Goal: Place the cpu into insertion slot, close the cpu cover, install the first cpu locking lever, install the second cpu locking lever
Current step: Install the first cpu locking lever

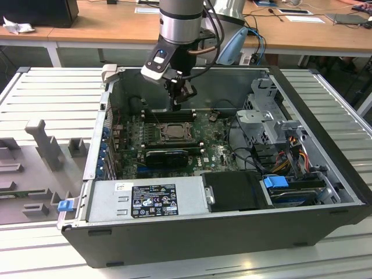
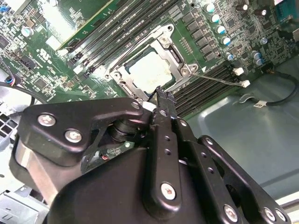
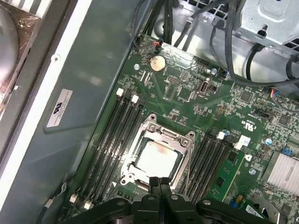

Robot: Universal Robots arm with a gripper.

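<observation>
Inside the open computer case, on the green motherboard, the cpu sat in the insertion slot. Its pale top showed through the square window of the cpu cover, which lay flat around it in both wrist views.

Going by the exterior view, the gripper hung from the arm at about twelve o'clock of the slot, just above the board and apart from it. Its two black fingers were pressed together with nothing between them. In the second wrist view their tips pointed at the edge of the cover, though I could not tell whether they touched it.

A thin metal rod stuck out from one corner of the cover, across the long black memory slots.

In the exterior view a long black card with vents lay at six o'clock of the slot. The grey power supply sat beyond it, also at six, and the metal drive cage stood at three o'clock.
</observation>
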